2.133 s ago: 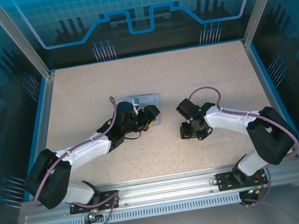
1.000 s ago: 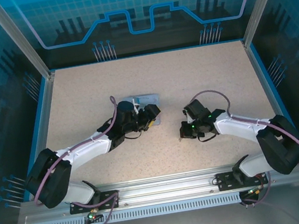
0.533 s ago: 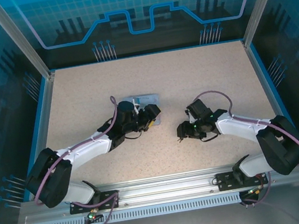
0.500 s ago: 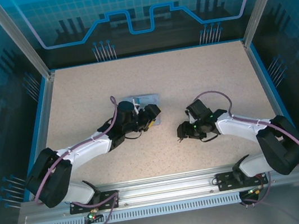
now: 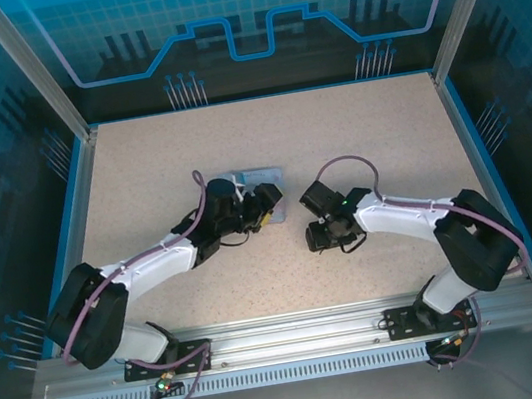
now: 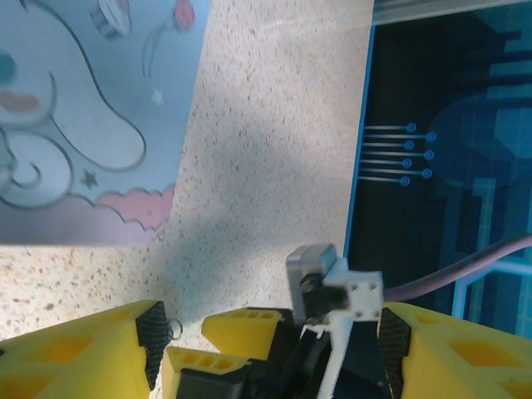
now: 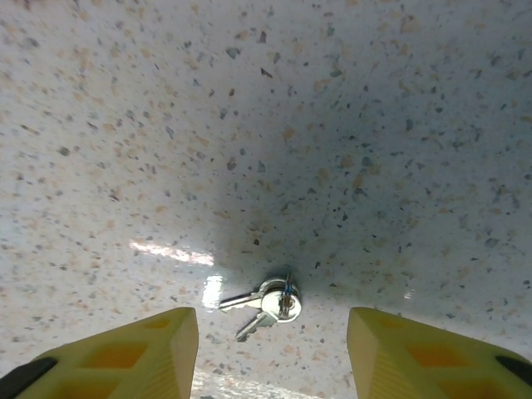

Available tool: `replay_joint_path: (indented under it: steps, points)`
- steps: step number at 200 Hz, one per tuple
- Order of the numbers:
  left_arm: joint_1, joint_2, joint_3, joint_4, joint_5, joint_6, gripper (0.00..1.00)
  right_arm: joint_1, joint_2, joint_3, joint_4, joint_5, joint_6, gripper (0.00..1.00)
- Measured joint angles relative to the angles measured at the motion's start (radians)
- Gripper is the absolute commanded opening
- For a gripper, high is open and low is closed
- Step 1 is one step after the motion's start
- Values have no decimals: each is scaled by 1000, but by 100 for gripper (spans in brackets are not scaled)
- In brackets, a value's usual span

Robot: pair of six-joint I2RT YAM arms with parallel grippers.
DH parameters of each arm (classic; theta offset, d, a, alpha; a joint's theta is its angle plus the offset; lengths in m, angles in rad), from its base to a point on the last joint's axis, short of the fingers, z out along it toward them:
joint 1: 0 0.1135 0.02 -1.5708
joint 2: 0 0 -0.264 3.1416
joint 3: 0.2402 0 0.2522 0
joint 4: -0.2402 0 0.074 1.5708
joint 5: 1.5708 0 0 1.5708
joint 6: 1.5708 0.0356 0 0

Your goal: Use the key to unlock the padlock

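between spread right fingers (image 7: 125, 349), key (image 7: 264, 303) lying untouched

No words, numbers or brand marks can be read anywhere. The pale blue rectangular tin (image 6: 83, 125) bears a white cartoon figure, small stars and pink clouds.

Speckled beige table (image 5: 357, 134) under me, blue edging along its sides and far end. Near the middle lies 1 pale blue rectangular tin (image 6: 75, 125), flat on the top, lid up. My left wrist view catches its white cartoon character and a pink cloud at the corner. My right wrist view has 2 small silver keys (image 7: 264, 304) on 1 ring, flat on the speckle, with a bright glint just left of them.
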Motion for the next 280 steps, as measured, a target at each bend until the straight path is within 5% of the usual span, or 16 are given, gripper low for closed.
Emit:
replay_joint_path:
  steps: [68,171,280]
  points:
    - [121,-156,-24,-55,0,13,73,62,118,64,-63,70,-18,50]
    - [129,-166,-49,-81,0,20,75,79,132,82,-89,104,-40,47]
    - [129,-166,-49,-84,0,21,75,76,105,53,-88,97,-74,27]
